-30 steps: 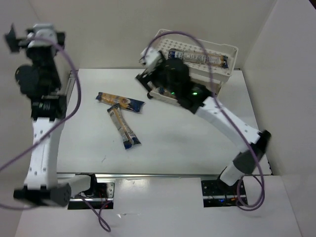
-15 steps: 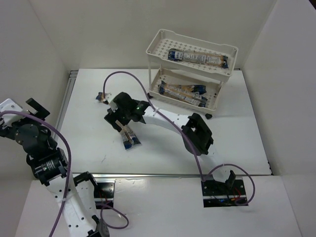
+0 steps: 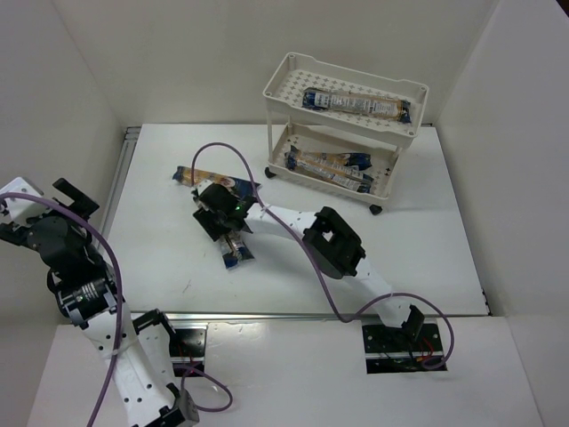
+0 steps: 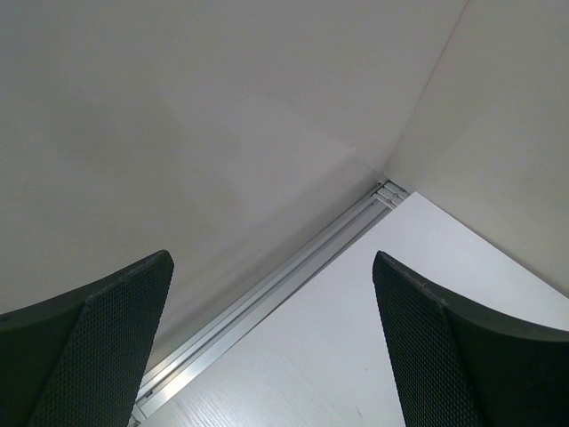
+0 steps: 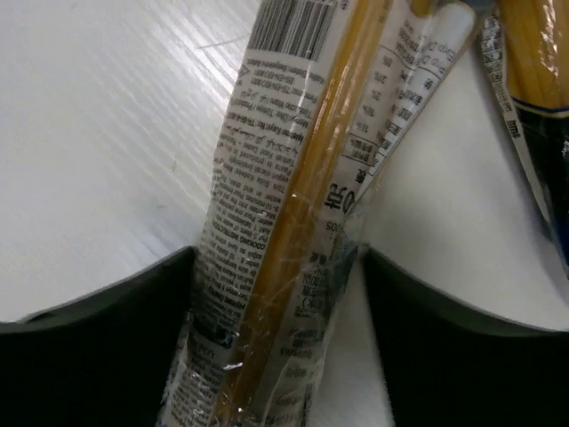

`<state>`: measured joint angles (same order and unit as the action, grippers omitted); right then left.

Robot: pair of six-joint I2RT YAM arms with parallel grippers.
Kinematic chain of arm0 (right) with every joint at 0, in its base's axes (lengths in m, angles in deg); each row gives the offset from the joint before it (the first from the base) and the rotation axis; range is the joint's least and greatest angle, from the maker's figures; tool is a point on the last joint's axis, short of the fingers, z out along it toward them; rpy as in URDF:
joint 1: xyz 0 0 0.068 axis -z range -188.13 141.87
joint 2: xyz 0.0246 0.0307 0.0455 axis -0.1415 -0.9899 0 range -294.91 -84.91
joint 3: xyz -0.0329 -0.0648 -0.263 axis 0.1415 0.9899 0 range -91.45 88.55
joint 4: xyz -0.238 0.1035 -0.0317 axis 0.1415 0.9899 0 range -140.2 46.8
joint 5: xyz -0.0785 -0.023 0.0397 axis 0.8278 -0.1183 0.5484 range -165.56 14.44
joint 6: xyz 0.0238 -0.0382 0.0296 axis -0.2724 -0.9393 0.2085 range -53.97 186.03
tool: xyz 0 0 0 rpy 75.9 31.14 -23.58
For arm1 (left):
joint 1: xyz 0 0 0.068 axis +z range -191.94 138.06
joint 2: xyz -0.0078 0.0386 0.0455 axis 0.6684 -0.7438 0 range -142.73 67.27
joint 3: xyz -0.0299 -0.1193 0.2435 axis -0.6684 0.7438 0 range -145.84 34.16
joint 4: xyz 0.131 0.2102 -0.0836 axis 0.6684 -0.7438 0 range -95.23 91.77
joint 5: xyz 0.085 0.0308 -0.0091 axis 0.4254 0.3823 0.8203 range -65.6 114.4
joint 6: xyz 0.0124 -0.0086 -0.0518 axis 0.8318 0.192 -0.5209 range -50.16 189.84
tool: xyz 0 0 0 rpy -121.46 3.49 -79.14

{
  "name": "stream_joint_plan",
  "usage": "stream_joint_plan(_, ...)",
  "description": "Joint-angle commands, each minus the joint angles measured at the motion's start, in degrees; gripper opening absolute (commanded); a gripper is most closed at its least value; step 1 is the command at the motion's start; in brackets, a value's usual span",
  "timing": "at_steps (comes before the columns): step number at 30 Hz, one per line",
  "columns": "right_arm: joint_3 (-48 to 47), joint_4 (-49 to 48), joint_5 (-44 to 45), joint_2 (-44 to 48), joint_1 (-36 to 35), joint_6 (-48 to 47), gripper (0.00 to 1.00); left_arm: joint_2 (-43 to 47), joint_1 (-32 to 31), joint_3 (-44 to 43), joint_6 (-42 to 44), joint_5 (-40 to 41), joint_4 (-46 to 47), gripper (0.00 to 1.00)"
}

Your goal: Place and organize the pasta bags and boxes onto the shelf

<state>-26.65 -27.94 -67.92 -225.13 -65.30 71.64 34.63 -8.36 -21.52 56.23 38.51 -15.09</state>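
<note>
We are at the pick-up of the nearer spaghetti packet [image 5: 284, 222]. It lies flat on the counter [image 3: 400, 249], left of centre and on a slant, with a second packet [image 3: 216, 181] just beside its far end. The right tool [image 3: 224, 222] is down over it, its jaws standing wide on either side of the packet's width, close against the film on both edges. Whether they already pinch it we cannot tell from the wrist view. To do this well, we would get the pads low enough to catch the bundle of pasta itself, not just the loose film. We would also close near the packet's middle, since a long thin packet held toward one end is likely to droop or swing. From above the tool hides much of the packet, so how central the hold is stays hard to judge. We would therefore lift slowly, watch for tilt, and keep clear of the neighbour. The shelf [image 3: 338, 117] stands at the far right, with an upper-tray packet [image 3: 356, 102] and lower-tray packets [image 3: 329, 166] in it. The upper tray seems to have room alongside. The left tool [image 4: 271, 347] is raised at the near left, spread fully and empty.
</note>
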Motion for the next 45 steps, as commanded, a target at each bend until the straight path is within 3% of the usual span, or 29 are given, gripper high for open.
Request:
stream_joint_plan(1,-1.3,0.5,0.2,-2.6,-0.7,2.2,0.68,-0.1,0.4,-2.7,0.2,0.3,1.2,1.00)
stream_joint_plan(2,-0.6,0.5,0.2,-2.6,-1.4,1.5,0.32,-0.1,0.4,-2.7,0.2,0.3,1.2,1.00)
stream_joint_plan(3,0.1,0.5,0.9,-2.6,-2.0,0.5,0.12,-0.1,-0.1,-2.7,0.8,0.8,1.8,1.00)
stream_joint_plan(4,0.1,1.0,1.5,-2.1,-2.0,0.5,0.00,-0.1,-0.1,-2.7,0.8,0.8,1.8,1.00)
stream_joint_plan(9,2.7,1.6,-3.5,5.0,-2.0,-6.9,0.00,0.4,-1.2,-2.2,1.4,0.8,2.4,1.00)
stream_joint_plan(16,3.8,1.1,-6.8,23.3,-3.0,-18.4,0.00,3.6,-2.3,-0.1,-0.4,1.4,3.1,1.00)
stream_joint_plan(22,8.0,2.3,-2.3,35.3,-3.6,-23.9,0.00,4.9,-2.8,1.1,-2.0,0.1,3.2,1.00)
stream_joint_plan(26,3.8,1.5,3.6,40.1,-3.6,-31.1,0.00,4.9,-3.3,0.6,-1.4,0.1,3.8,1.00)
stream_joint_plan(30,-5.4,-4.1,13.0,43.0,-2.0,-48.8,0.00,3.8,-3.3,0.6,-1.4,-1.1,4.4,1.00)
stream_joint_plan(31,-7.2,-5.4,13.8,43.0,1.1,-55.8,0.00,3.8,-3.3,0.6,-1.4,-1.7,5.0,1.00)
stream_joint_plan(34,-12.3,-8.4,12.2,43.5,8.9,-63.5,0.00,3.2,-2.8,1.7,-2.0,-5.0,5.7,1.00)
stream_joint_plan(38,-12.9,-9.0,1.1,43.5,26.4,-72.8,0.00,1.9,-2.2,4.0,-3.3,-10.4,7.9,1.00)
stream_joint_plan(45,-21.5,-6.6,-15.3,35.6,40.6,-76.0,0.00,1.2,0.1,5.1,-5.1,-13.7,10.2,1.00)
